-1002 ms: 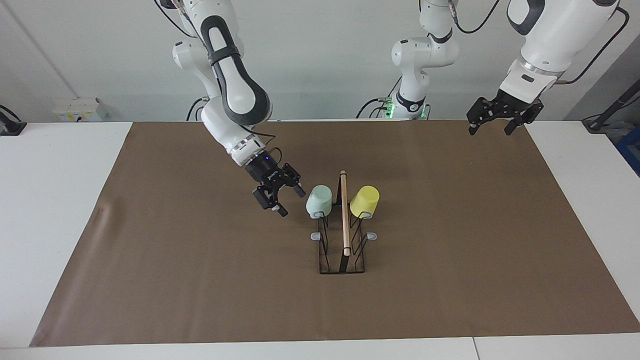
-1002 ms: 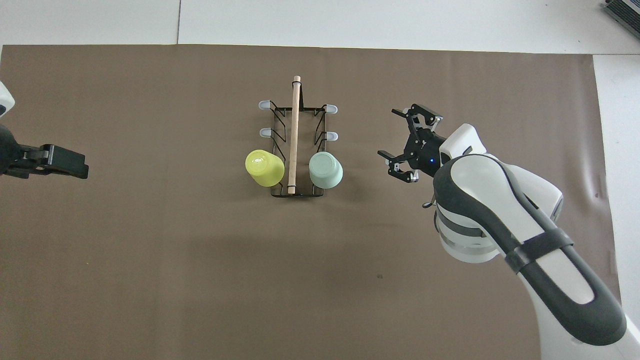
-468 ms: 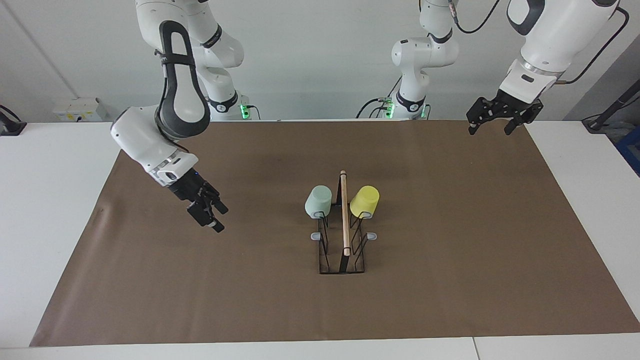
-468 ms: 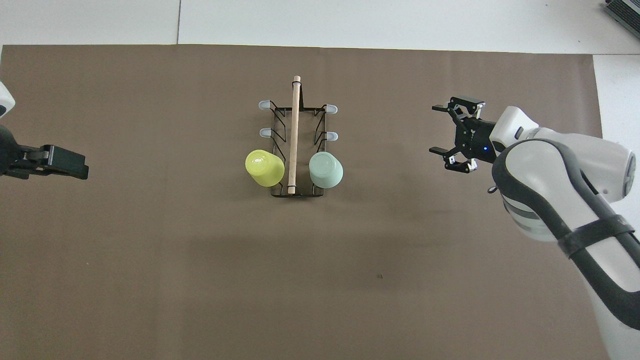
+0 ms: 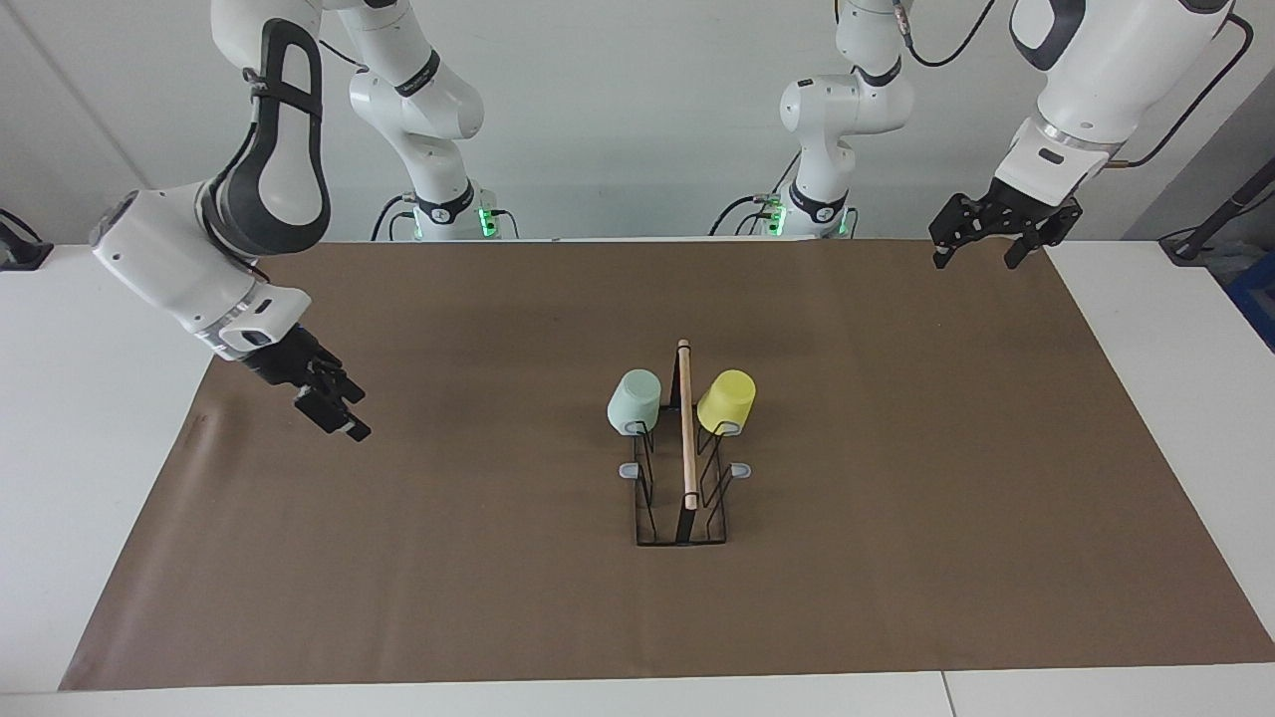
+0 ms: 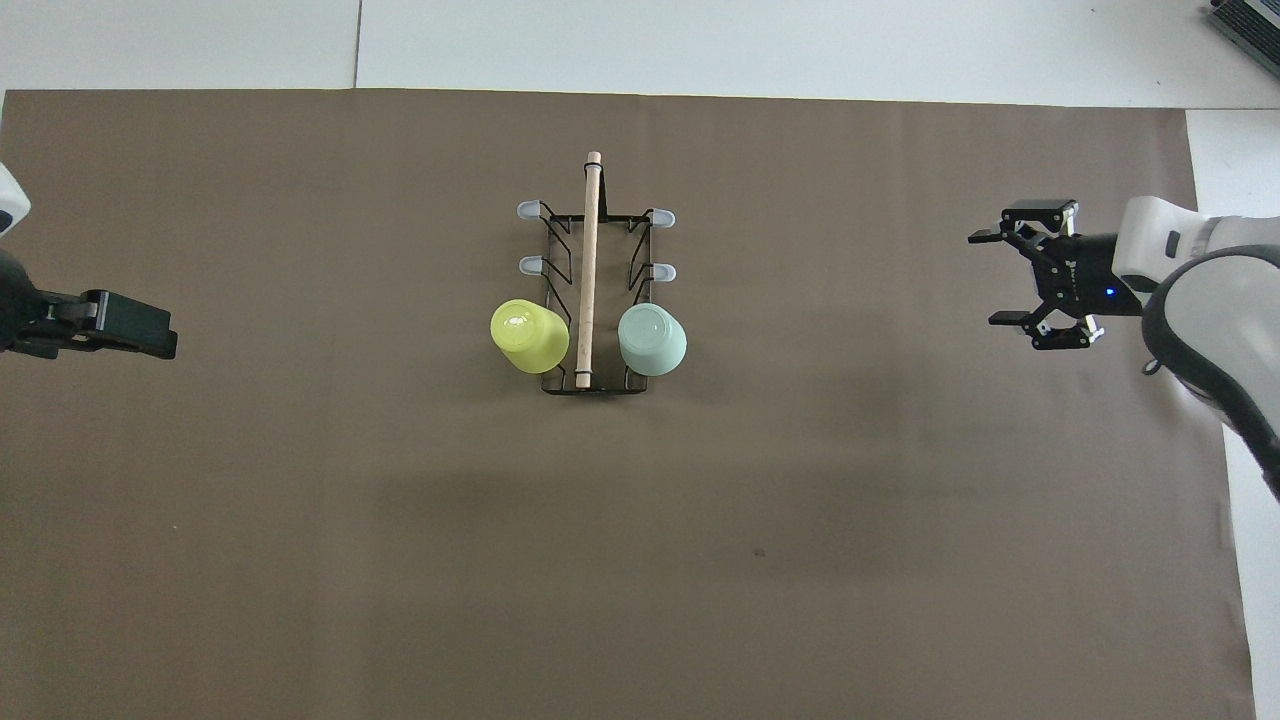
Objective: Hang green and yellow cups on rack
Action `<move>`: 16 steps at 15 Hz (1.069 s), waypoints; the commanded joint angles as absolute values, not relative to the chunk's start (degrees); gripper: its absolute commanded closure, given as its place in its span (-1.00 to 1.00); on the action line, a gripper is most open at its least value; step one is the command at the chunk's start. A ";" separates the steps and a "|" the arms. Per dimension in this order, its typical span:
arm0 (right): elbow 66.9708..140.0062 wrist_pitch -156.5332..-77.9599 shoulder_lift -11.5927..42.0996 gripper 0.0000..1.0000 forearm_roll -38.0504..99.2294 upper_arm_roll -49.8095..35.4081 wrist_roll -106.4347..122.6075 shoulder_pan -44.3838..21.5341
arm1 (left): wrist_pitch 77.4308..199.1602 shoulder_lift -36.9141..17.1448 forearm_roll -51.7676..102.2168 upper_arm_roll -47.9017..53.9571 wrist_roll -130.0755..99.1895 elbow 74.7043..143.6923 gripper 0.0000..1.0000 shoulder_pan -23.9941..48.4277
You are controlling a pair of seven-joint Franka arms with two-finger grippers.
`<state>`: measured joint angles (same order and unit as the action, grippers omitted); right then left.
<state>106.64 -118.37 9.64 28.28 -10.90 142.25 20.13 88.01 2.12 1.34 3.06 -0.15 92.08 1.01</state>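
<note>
Probably lab: robot arms (image 5: 269,149), papered table (image 5: 896,448)

Two robot arms, glossy white rounded shells with dark grey to black inlays and bands at the joints. Black cables loop from the upper links. Bases ringed in black, each showing a green light. Left gripper (image 5: 981,244): black, skeletal link construction, two fingers. Right gripper (image 5: 334,408): same black build, small blue light on its body, white wrist cuff with grey ring.
</note>
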 commanded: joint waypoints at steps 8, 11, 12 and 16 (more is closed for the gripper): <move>105.03 -106.18 -1.66 -1.00 10.91 -12.13 110.53 18.55 | 87.10 2.46 2.11 3.34 -0.18 91.93 -1.00 0.44; 105.03 -101.52 -2.46 -1.00 10.20 -12.22 94.01 16.27 | 87.10 2.46 2.11 3.34 -0.18 91.93 -1.00 0.44; 105.03 -101.17 -2.90 -1.00 10.28 -12.22 88.13 15.56 | 87.10 2.46 2.11 3.34 -0.18 91.93 -1.00 0.44; 104.85 -100.29 -4.22 -1.00 10.20 -12.30 66.68 13.89 | 87.10 2.46 2.11 3.34 -0.18 91.93 -1.00 0.44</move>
